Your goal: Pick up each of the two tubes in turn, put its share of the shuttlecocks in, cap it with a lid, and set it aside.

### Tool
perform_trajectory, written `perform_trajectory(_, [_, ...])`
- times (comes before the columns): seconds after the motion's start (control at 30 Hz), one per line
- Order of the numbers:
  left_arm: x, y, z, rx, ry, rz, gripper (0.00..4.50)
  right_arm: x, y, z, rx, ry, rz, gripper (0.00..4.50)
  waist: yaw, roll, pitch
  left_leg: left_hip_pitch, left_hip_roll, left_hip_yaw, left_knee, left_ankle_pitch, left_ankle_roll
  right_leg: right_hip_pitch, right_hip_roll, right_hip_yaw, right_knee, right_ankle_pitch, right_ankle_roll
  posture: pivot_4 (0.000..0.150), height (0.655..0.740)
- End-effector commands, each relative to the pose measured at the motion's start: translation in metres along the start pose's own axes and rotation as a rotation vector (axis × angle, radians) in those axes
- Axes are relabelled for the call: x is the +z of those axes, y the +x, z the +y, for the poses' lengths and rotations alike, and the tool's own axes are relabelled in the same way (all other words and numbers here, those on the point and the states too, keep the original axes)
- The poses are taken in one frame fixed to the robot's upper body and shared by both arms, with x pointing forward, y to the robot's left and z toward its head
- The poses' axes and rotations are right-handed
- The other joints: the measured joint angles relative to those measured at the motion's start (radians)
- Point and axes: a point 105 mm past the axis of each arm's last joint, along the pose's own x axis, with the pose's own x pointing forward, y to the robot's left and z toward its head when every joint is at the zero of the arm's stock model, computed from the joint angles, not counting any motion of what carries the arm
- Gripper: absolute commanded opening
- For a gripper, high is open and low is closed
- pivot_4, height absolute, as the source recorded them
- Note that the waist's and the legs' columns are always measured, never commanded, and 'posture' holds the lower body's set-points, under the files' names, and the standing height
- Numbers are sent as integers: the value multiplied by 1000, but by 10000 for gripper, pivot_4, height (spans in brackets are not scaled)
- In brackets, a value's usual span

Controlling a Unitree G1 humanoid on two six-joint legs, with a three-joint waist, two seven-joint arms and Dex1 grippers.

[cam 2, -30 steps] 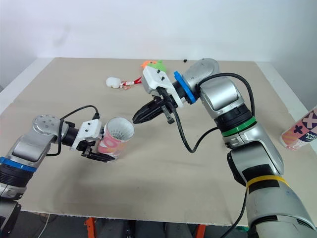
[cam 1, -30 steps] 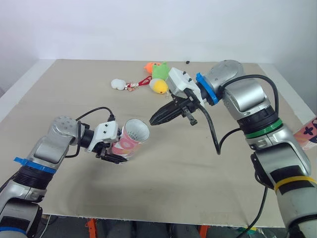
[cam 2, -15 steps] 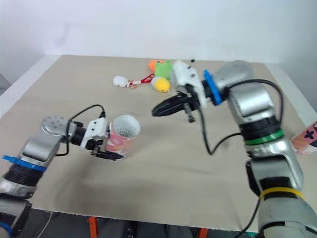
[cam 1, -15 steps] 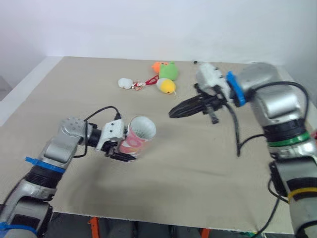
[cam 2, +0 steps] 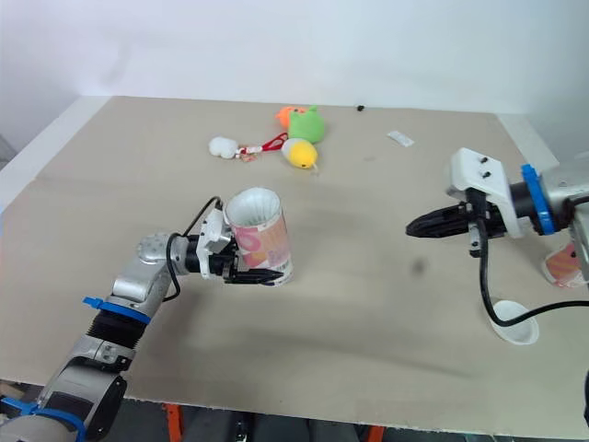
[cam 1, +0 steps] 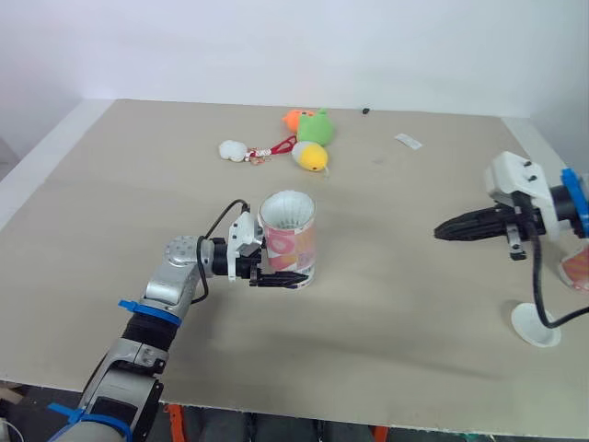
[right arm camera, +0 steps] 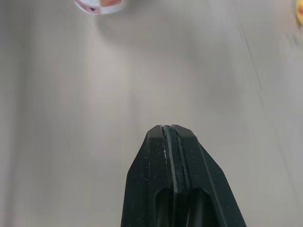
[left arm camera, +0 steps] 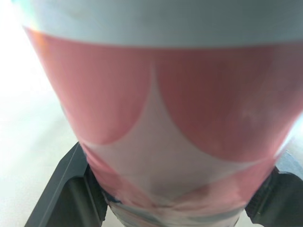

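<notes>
A pink-and-white tube (cam 1: 289,241) stands upright on the table, its open mouth up. My left gripper (cam 1: 285,274) is shut on its lower part; in the left wrist view the tube (left arm camera: 161,118) sits between both fingers. Off to the right, well apart from it, my right gripper (cam 1: 441,232) hovers shut and empty. A second tube (cam 2: 561,265) shows at the right edge, with a white lid (cam 1: 536,324) lying in front of it. Orange, green and yellow soft toys (cam 1: 310,138) and a white one (cam 1: 231,150) lie at the back of the table.
A small white scrap (cam 1: 409,141) and a tiny black bit (cam 1: 365,110) lie near the far edge. The beige tabletop (cam 1: 396,276) stretches bare between the two grippers. A white wall rises behind the table.
The held tube went from tilted to upright on the table. My right gripper drew back from the tube's mouth far to the right, still shut. The camera view has shifted.
</notes>
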Motion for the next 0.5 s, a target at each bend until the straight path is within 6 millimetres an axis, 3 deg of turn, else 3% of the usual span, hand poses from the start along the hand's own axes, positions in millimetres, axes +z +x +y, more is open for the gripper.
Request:
perform_trajectory(0.03, [-6,13,-16,-111,-13,20,30764,-21,-35,-6,-104,48,73,856,2,1,0,0,0,0,0,0,0,0,0,0,-1,0,0,1500,7323])
perform_trajectory(0.07, [-9,15,-20,-133,-16,32,30764,-30,-39,-5,-107,69,97,856,1,1,0,0,0,1,0,0,0,0,0,1,-1,0,1,1500,7323])
perform_trajectory(0.13, [-12,17,-22,-153,-19,45,30764,-41,-44,-3,-111,105,124,6768,-3,1,0,0,1,1,0,0,0,0,1,2,-1,0,0,1500,7323])
perform_trajectory(0.17, [-12,18,-23,-159,-14,50,30764,-48,-46,-2,-114,125,144,6768,-5,1,0,0,1,1,0,0,0,0,2,2,-1,1,0,1500,7323])
perform_trajectory(0.2, [-12,18,-23,-160,-7,56,30764,-56,-47,-1,-114,143,167,13258,-6,1,0,1,2,1,0,0,0,0,2,2,-1,1,-1,1500,7323])
perform_trajectory(0.3, [-10,19,-20,-155,10,68,30764,-81,-48,7,-98,187,242,24378,-6,2,0,1,3,1,0,0,0,1,4,2,-1,1,-1,1500,7323])
perform_trajectory(0.33, [-9,18,-19,-152,12,67,30764,-87,-47,9,-89,196,254,25941,-6,2,-1,2,3,1,0,1,1,1,4,2,-1,1,-1,1500,7323])
perform_trajectory(0.4, [-8,18,-18,-148,15,65,30764,-100,-46,13,-78,219,299,36290,-7,3,-1,3,3,2,0,1,1,1,5,3,-1,1,-1,1500,7323])
perform_trajectory(0.43, [-8,18,-18,-148,16,65,30764,-104,-46,14,-76,223,313,43769,-7,3,-1,3,4,3,0,1,1,1,5,4,-1,2,-1,1500,7323])
perform_trajectory(0.5, [-9,17,-18,-143,14,63,30764,-118,-46,18,-65,237,361,44489,-8,3,-1,4,4,4,0,1,1,1,6,6,-1,2,-1,1500,7323])
